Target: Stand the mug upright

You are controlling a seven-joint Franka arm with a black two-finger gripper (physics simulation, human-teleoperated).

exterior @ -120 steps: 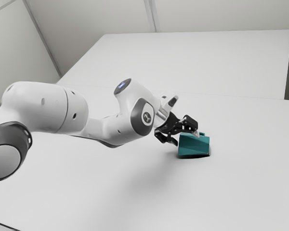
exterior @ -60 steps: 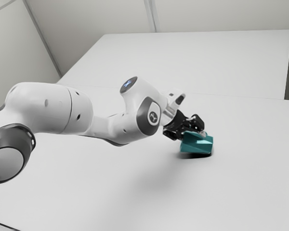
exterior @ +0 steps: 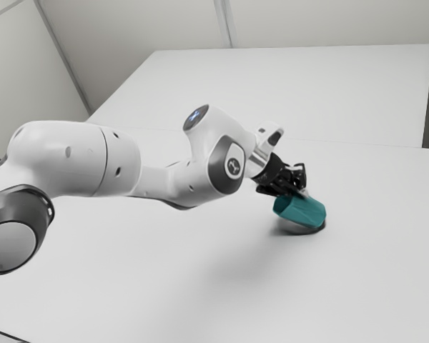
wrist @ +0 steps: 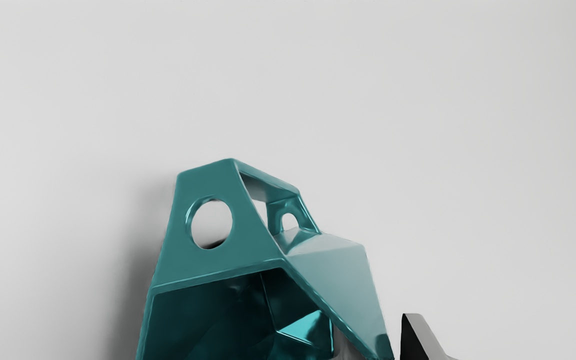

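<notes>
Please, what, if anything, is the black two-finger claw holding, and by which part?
The claw holds the teal faceted mug by its wall at the rim, one finger inside, one outside.

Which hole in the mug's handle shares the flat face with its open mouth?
The round hole, beside the mug's mouth; the smaller-looking, arched hole is at the handle's far end.

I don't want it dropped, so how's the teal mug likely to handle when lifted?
The mug is probably stiff, given its crisp facets. Its glossy surface could be slippery. Let go at this tilt, it would likely tip, though flat sides should discourage rolling.
</notes>
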